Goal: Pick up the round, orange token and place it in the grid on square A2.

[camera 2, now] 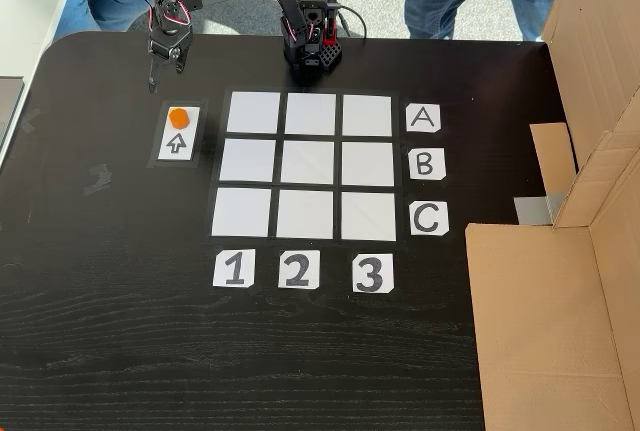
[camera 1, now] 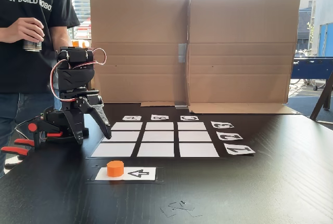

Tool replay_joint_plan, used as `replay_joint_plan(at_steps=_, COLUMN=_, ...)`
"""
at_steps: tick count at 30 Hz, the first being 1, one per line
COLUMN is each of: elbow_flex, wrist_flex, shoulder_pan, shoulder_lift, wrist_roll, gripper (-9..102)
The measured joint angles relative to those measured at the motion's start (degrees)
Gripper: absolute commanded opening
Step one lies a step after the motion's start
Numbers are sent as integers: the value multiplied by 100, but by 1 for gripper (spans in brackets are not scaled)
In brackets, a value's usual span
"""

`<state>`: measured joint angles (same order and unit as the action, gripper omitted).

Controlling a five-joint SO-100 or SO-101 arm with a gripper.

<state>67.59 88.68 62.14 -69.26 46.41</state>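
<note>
Nothing of the task is done yet, by my reading. The orange token (camera 2: 178,117) sits untouched on the white arrow card (camera 2: 177,143), at nine o'clock of the grid (camera 2: 308,165) in the overhead-looking fixed view. The gripper (camera 2: 151,79) hangs just at eleven o'clock of the token, holding nothing; its jaws stand wide. Pickup, carry and placement on square A2 (camera 2: 309,114), the middle rectangle of the row beside card A (camera 2: 423,118), all remain. Counted: one token, nine white squares, three letter cards, three number cards, one arrow card, one arm.
</note>
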Motion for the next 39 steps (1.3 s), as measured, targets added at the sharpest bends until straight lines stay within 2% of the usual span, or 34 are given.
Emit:
replay_joint_plan(at_steps=22, elbow_flex=-483, wrist_flex=0, shoulder_pan=-589, shoulder_lift=932, wrist_roll=18, gripper=40)
replay_joint_plan(at_steps=39, elbow_flex=-1037, wrist_flex=-9, shoulder_pan=-633, shoulder_lift=1784, wrist_roll=105, gripper=40)
